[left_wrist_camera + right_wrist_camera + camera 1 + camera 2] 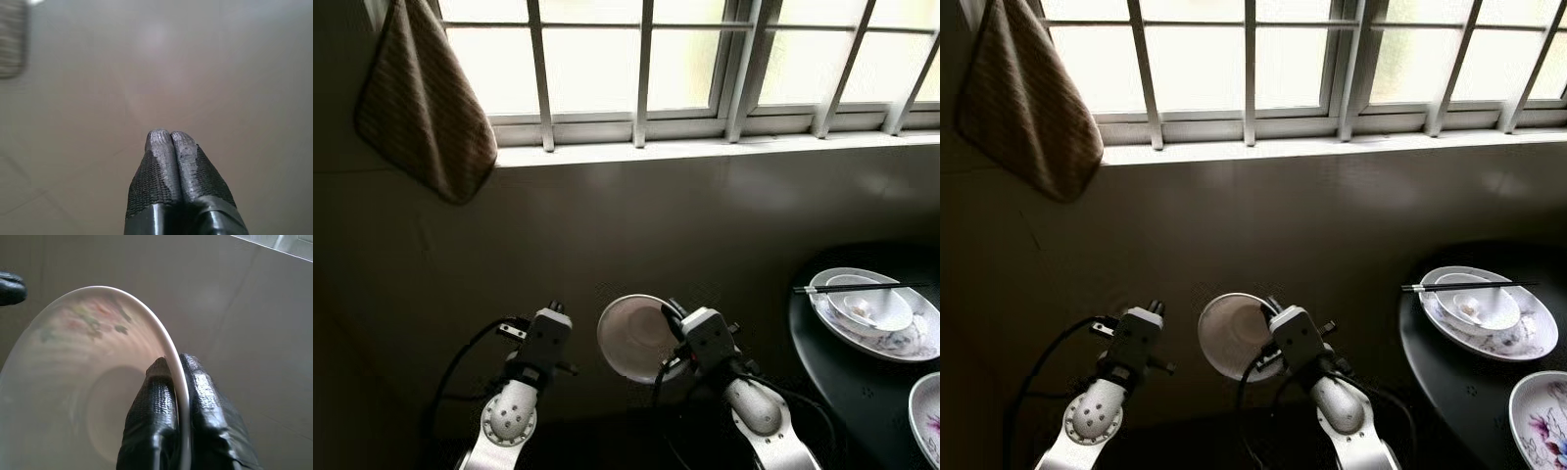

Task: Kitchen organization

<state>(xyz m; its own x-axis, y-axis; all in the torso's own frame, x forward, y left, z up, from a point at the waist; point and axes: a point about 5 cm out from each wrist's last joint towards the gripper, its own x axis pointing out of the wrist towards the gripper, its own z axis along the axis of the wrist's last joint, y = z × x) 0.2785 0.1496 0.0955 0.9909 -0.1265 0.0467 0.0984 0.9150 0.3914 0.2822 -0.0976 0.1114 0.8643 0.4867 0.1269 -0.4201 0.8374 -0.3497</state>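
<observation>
We are holding a white bowl (634,336) in our right claw (177,382), whose two black fingers are pinched together on the bowl's rim, one finger inside and one outside, so the bowl is hanging tilted on its edge in the air between our two arms, in front of the dark wall under the barred window (705,59). The right wrist view is showing a faint floral print on the bowl's inner wall and the rim running straight between the finger pads (154,396). Our left claw (171,142) is raised beside it with its fingers pressed together on nothing, near the bowl but not touching it. To the right, the dark round table (847,377) is carrying a stack of plates with a small bowl (869,305) on top and a pair of chopsticks (862,287) laid across it, and nearer us a flowered plate (928,416) at the table's edge. We are judging that the bowl is being carried to wherever the dishes belong, though the frames do not tell us where. A rim pinch is a thin hold, so we should be keeping the squeeze steady, moving the arm slowly, leveling the bowl before setting it down, and steering well away from the chopsticks so nothing gets knocked.
</observation>
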